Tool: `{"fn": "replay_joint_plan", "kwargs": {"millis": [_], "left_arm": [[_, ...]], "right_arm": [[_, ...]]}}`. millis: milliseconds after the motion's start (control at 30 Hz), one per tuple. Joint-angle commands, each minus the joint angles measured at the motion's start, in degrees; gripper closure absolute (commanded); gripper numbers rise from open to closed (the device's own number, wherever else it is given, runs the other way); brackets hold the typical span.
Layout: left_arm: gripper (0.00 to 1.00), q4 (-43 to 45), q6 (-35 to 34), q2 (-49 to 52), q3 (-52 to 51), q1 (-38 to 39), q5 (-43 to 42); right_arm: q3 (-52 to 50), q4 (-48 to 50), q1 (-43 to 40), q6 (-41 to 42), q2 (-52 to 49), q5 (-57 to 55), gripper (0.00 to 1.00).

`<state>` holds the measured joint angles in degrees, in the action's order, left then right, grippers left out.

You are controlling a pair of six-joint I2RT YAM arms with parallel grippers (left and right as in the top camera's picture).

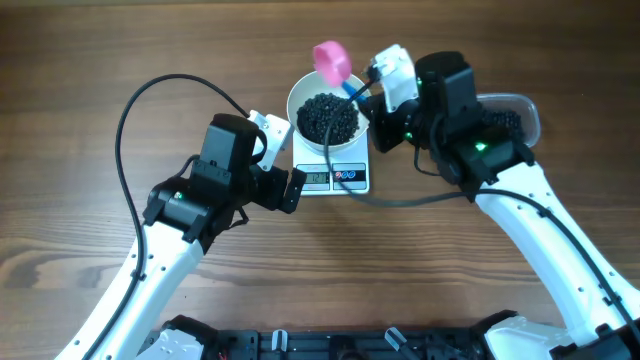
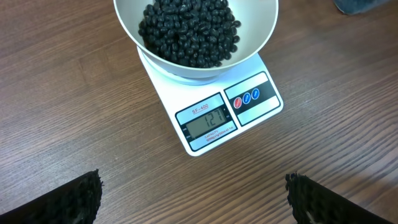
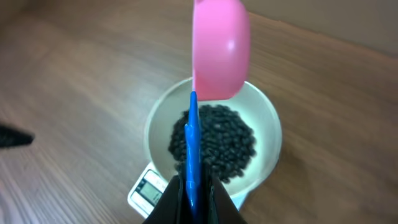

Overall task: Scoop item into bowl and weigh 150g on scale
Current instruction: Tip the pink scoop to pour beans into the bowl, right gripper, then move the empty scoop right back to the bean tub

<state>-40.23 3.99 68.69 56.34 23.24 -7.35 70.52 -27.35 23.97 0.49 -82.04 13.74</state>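
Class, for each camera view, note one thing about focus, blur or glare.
Overhead: even light, bowl rim sharp, scale display too small to read. Left wrist: display crisp, no glare. Right wrist: pink scoop soft, with a highlight; table blurred.

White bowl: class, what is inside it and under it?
Inside the bowl: a heap of black beans, hiding its floor. Under it: the white scale, display end showing, the platform mostly covered.
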Motion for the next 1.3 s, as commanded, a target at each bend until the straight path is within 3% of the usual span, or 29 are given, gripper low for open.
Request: {"fn": "replay_joint_plan", "kwargs": {"millis": [0,167,333,667,1267], "left_arm": [[0.00,0.1,-0.3,0.0,-0.1,-0.2,0.1],[0.00,0.1,-0.3,0.0,-0.1,-0.2,0.1],[0.00,0.2,-0.3,0.0,-0.1,-0.2,0.1],[0.00,0.2,-0.3,0.0,-0.1,-0.2,0.1],[0.00,0.1,-0.3,0.0,-0.1,-0.2,0.1]], "right_arm": [[0.7,-2.1,-8.2,5.5,0.9,-7.7,0.96],[0.7,-10.1,-20.6,-4.7,0.9,-13.1,0.96],[0.5,-20.0,-26.9,-16.8,0.9,-13.1,0.96],[-0.9,-20.5,-27.8,-17.3,-3.0,-27.9,0.96],[-2.2,-23.0,-30.9,-18.5,-9.0,-21.1,0.96]]}}
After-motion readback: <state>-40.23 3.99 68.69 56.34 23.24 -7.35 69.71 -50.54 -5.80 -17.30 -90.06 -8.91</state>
